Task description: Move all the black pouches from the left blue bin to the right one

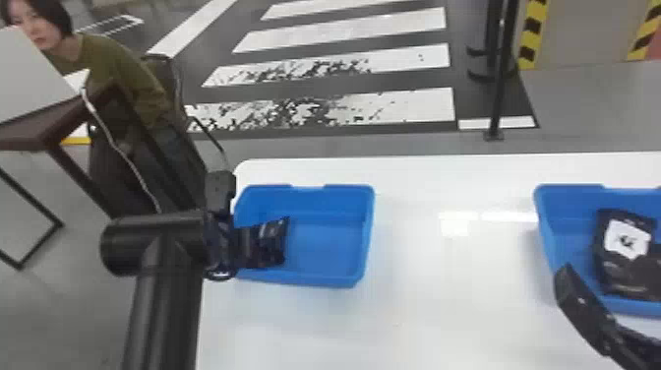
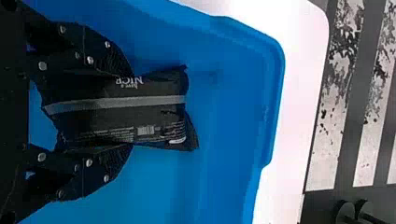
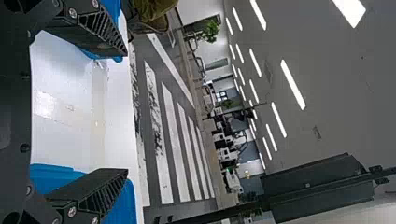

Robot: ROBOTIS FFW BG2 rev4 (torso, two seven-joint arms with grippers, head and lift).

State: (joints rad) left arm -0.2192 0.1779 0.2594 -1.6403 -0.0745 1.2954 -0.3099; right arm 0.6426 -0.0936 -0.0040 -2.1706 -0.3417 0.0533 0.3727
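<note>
Pouch (image 2: 161, 112), black, sits in left blue bin (image 1: 324, 248), pinched from both sides by left gripper (image 2: 131, 111), presumably for transfer; right gripper (image 3: 126, 112), wide open, empty, near right bin (image 1: 552, 221) holding second pouch (image 1: 627, 275).

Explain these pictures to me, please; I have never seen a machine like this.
It is a robot with two arms, each ending in a two-fingered tool. The head view looks forward and down from its head. The other two come from cameras on its wrists and are turned sideways.

Two blue bins stand on a white table. The left tool grips a black pouch at the left bin; whether the pouch is off the bottom, I can't tell. The right tool is open and holds nothing, near the right bin, where a labelled pouch lies.
</note>
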